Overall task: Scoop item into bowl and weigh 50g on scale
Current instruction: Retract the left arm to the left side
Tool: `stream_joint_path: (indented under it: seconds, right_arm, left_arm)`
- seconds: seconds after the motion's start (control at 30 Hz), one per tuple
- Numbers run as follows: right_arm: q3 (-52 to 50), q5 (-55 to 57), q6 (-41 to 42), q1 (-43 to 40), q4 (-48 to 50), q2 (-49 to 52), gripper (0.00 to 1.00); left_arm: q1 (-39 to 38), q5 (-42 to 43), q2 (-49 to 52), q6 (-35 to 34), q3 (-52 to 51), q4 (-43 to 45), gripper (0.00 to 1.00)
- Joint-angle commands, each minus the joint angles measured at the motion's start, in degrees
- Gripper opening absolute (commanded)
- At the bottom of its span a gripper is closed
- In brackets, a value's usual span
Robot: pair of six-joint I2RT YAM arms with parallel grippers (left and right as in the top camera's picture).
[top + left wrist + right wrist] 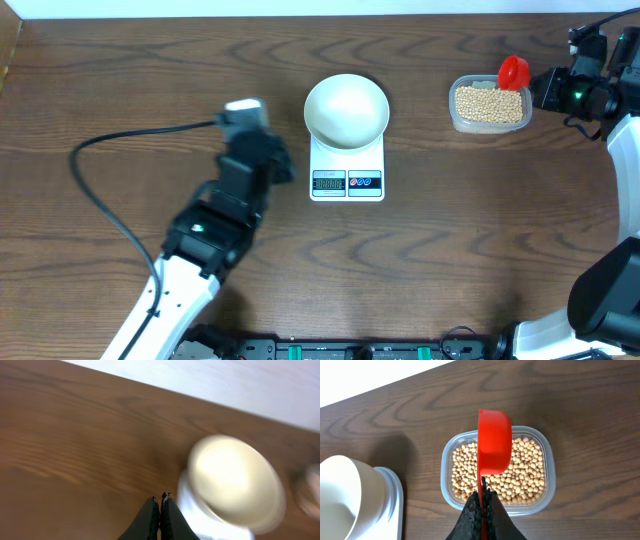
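Right fingers [472, 517] pressed together on the thin handle of a red scoop [495, 442]. The scoop's long axis runs straight ahead of the fingertips, its cup held out in front and poised over the beans [525, 475]. These fill a clear tub [446, 467] lying directly below and ahead of the fingers. No beans can be made out in the cup.

The white bowl [346, 108] sits on the scale [347, 183], well apart from the tub and off to the left side of the right fingers. It looks empty, and the display is too small to read.

Left fingers [149, 522] pressed together on nothing, hovering over bare counter [450, 250]. The bowl and scale lie just ahead of them and to their right. This arm is the nearer to the bowl, but the right arm carries the tool.

The coming move likely turns on dipping the cup down into the beans, then carrying it sideways to the left. Nothing stands on the counter between tub and bowl. The tub wall and the bowl rim must be cleared, and a nudge to the scale could upset the weighing.
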Motion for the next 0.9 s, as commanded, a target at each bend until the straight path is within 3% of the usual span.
stream_joint_path:
  seconds: [0.0, 0.27, 0.6, 0.7, 0.73, 0.8, 0.83, 0.87]
  right_arm:
    - [0.4, -0.8, -1.0, 0.2, 0.1, -0.3, 0.01]
    - [0.4, -0.8, 1.2, 0.2, 3.0, -0.3, 0.01]
    - [0.4, 8.6, 19.6, 0.0, 20.8, -0.3, 0.01]
    - [0.4, 9.1, 24.6, -0.6, 22.5, -0.3, 0.01]
    - [0.4, 9.1, 26.1, -0.8, 22.6, -0.3, 0.01]
    - [0.4, 9.1, 27.7, -1.0, 22.5, -0.3, 0.01]
    - [0.4, 9.2, 28.6, -1.0, 22.5, -0.3, 0.01]
    - [0.4, 9.4, 29.5, -0.9, 22.6, -0.3, 0.01]
  left_arm:
    - [6.3, -2.8, 0.3, 0.7, 0.4, 0.4, 0.07]
    - [22.6, -4.3, 1.2, -2.8, 0.4, 5.2, 0.08]
    - [43.3, -4.2, 4.7, -15.2, 0.4, 11.2, 0.08]
    - [46.7, -4.2, 6.5, -15.2, 0.4, 11.8, 0.29]
    - [47.5, -4.2, 7.2, -15.2, 0.4, 12.1, 0.41]
    - [48.7, -4.2, 8.6, -15.2, 0.4, 13.3, 0.46]
    - [49.1, -4.2, 9.4, -15.2, 0.4, 14.2, 0.56]
    - [49.4, -4.2, 10.1, -15.2, 0.4, 15.0, 0.87]
